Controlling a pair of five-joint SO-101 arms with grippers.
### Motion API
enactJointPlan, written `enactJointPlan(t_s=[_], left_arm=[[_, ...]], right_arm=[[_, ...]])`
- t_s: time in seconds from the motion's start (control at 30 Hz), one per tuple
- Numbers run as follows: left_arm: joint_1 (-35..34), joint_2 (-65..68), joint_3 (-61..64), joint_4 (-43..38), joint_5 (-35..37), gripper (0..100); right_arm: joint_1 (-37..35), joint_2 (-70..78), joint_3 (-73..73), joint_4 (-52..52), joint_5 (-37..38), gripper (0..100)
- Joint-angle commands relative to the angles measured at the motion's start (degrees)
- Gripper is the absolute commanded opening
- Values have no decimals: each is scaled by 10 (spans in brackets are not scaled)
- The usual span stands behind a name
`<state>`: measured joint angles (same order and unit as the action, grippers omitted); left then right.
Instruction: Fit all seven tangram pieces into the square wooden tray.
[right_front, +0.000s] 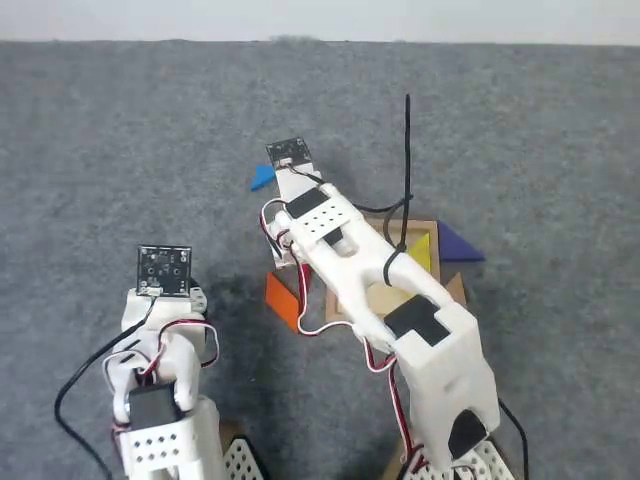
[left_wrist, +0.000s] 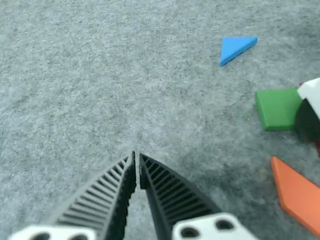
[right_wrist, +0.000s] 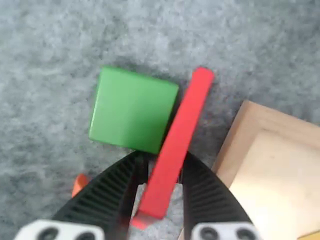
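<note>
Right now the right hand (right_wrist: 163, 167) is clamping the red piece (right_wrist: 177, 145) between its two fingers, holding it up on its thin edge. That piece is standing just beside the green square (right_wrist: 132, 110), between it and the tray (right_wrist: 240, 132); whether its lower edge is touching the worktop (right_front: 120, 130) I cannot tell. The green square is lying flat on the grey worktop, just outside the tray's left rim. The orange piece (right_front: 283, 298) is lying flat on the worktop, left of the tray, nearer the near edge than the green square.

The tray is sitting right of the worktop's middle, with the right arm stretching across it. The yellow piece (right_front: 420, 255) is lying inside it by the far right corner. The purple triangle (right_front: 458, 245) is resting on the worktop, just outside that same corner. The blue triangle (right_front: 262, 178) is lying alone, apart from the others, toward the far edge.

The left hand (left_wrist: 137, 161) is hanging over bare worktop left of the middle, about halfway between the near and far edges, its fingers pressed together and gripping nothing, well apart from every piece.
</note>
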<state>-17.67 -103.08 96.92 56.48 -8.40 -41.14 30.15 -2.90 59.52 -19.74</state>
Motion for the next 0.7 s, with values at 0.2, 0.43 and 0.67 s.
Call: enactJointPlan(t_s=[0.2, 0.43, 0.67], left_arm=[[4, -8, -5, 5, -2, 15], [4, -8, -5, 5, -2, 15], [4, -8, -5, 5, -2, 15]], right_arm=[[18, -154, 11, 56, -6, 34], [40, -338, 149, 10, -4, 7], [134, -476, 398, -146, -6, 6]])
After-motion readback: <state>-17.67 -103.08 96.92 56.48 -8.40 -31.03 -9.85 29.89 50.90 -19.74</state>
